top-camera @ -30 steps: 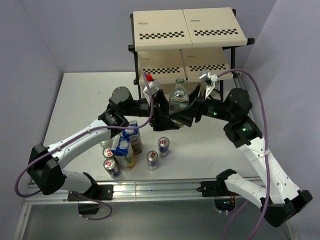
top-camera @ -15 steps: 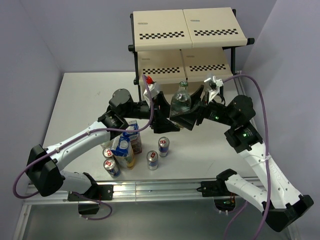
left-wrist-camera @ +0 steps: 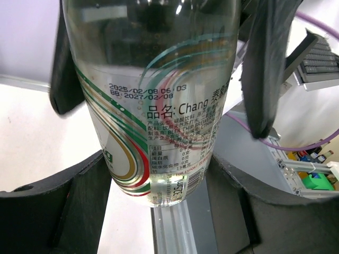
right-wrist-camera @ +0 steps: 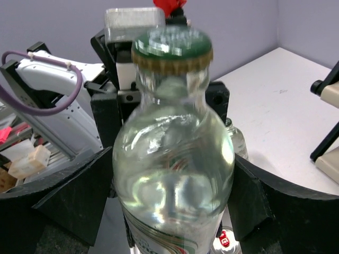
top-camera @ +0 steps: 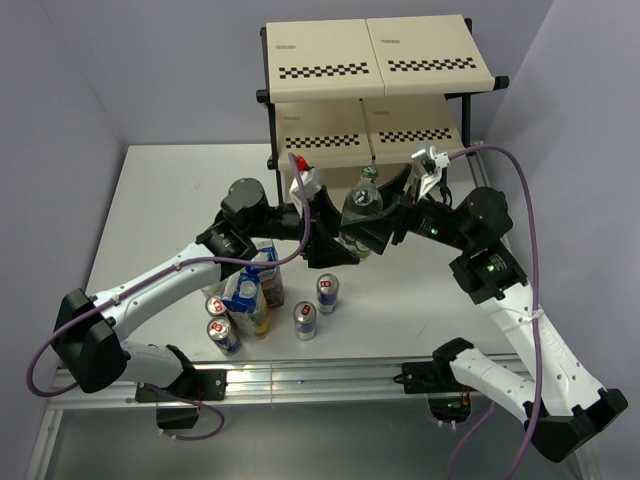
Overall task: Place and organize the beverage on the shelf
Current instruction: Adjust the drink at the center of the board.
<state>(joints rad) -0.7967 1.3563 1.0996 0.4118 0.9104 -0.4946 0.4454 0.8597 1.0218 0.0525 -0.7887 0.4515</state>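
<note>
We found the left gripper (left-wrist-camera: 159,174) clamped on the lower body of the clear bottle (top-camera: 362,203), with the shelf (top-camera: 420,135) at its 12 o'clock. The right gripper (right-wrist-camera: 172,174) flanked its shoulder; pad contact could not be determined. Overhead, the bottle's base showed between both grippers. At 7 o'clock, the cartons (top-camera: 248,288) and cans (top-camera: 327,290) stood in view below the left arm.

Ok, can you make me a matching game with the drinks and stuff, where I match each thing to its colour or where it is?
Things:
1 clear bottle
2 cans
3 shelf
4 bottle cap

Match with:
A green
B cream with checkered strips
C between the left claw and the right claw
D blue and silver

Pairs: 1-C, 2-D, 3-B, 4-A
</note>
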